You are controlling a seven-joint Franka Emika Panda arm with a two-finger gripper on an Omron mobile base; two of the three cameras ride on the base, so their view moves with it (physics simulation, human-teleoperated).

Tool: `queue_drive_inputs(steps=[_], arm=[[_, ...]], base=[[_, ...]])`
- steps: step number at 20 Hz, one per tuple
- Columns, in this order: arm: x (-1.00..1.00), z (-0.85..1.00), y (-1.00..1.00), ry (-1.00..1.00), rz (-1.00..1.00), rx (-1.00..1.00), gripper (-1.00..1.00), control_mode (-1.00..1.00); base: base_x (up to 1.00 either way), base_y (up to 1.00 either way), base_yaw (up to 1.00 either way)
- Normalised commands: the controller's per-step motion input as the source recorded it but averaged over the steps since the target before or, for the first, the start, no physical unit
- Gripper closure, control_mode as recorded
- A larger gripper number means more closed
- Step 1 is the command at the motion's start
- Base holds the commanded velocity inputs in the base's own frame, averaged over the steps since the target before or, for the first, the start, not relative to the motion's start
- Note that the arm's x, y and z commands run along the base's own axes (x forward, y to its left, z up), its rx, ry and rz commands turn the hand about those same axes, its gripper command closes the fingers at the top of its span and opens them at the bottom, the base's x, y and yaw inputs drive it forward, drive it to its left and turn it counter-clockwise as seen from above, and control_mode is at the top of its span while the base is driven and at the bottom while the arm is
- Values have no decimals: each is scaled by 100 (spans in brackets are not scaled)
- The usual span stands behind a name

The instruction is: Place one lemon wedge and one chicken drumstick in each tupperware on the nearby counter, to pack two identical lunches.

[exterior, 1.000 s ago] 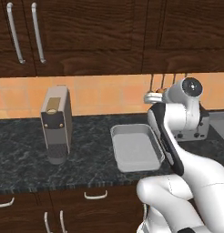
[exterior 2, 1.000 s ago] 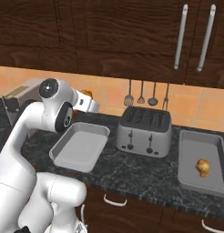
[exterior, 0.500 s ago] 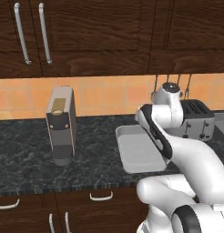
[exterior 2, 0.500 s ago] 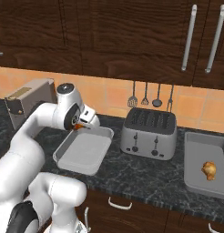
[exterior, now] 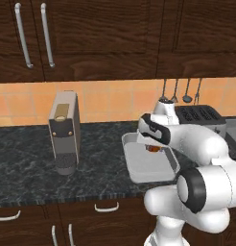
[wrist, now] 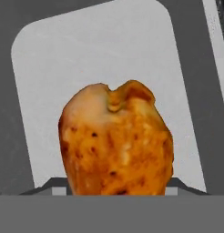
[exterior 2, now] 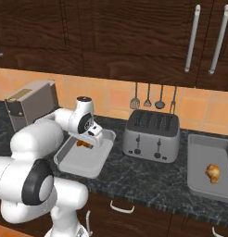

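My gripper [exterior 2: 83, 142] is shut on a golden-brown chicken drumstick [exterior 2: 81, 144], just above the floor of the left grey tupperware [exterior 2: 78, 163]. In the left base view the drumstick [exterior: 153, 148] hangs under the gripper [exterior: 153, 147] over the far half of that tupperware [exterior: 141, 169]. Seen from the hand, the drumstick [wrist: 116, 141] stands against the pale tupperware floor [wrist: 86, 59]. A second tupperware [exterior 2: 204, 187] at the right of the black counter [exterior 2: 148, 178] holds another drumstick [exterior 2: 212, 172]. The lemon wedge is out of view.
A silver toaster [exterior 2: 152, 135] stands between the two trays, with utensils [exterior 2: 147, 96] hanging on the wall behind it. A boxy grey coffee machine [exterior: 64, 132] stands on the counter to the left. Dark cabinets hang above.
The base has shifted, so both base views have slid. The arm has folded down and brought the held drumstick low over the left tupperware.
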Motion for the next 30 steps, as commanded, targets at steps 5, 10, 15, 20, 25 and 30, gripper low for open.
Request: queue_drive_inputs(steps=[5,10,15,20,25,30], arm=[[0,-82,31,11,0,-1,-100,-100],[-4,23,1,-24,0,0,-100,-100],[-7,92,0,-60,-3,0,-100,-100],[-98,100,16,-54,0,-1,-100,-100],[-100,100,1,-45,-4,0,-100,-100],[-20,20,0,-7,-1,0,-100,100]], base=[[0,0,0],[0,0,0],[0,0,0],[0,0,0],[0,0,0],[-80,-31,-5]])
